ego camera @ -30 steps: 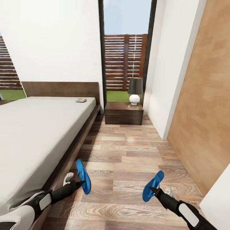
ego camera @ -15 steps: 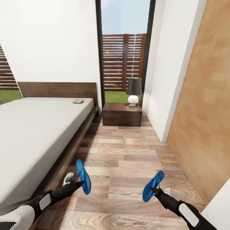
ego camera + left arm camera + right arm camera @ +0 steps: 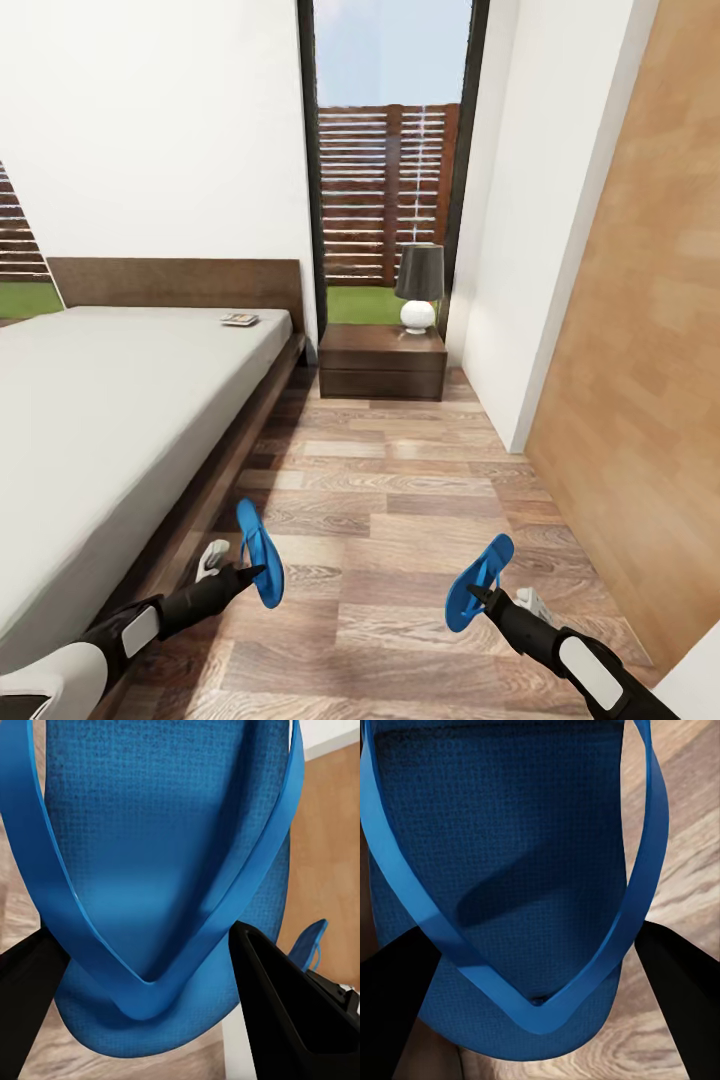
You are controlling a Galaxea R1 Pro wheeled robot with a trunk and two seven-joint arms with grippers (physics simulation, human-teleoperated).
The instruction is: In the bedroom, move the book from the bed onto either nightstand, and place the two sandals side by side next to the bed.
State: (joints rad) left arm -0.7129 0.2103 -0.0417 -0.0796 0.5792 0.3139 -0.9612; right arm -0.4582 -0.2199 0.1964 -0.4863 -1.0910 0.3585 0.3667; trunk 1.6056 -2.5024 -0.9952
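Nearer bed point(image 3: 120, 400), blue sandals point(image 3: 260, 553) aloft

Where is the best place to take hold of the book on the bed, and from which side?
Probably from above, jaws closing on two opposite edges. The book lies flat on the mattress near the headboard, at the bed's nightstand side; it is thin, so a side approach would meet the mattress.

the head view looks forward and down along the aisle beside the bed point(image 3: 120, 400) toward the nightstand point(image 3: 382, 362). each of the 2 wrist views sits very close behind a blue sandal point(image 3: 165, 870) point(image 3: 510, 885), facing its strapped side. all 3 views share the sandals and the wood floor point(image 3: 400, 520).
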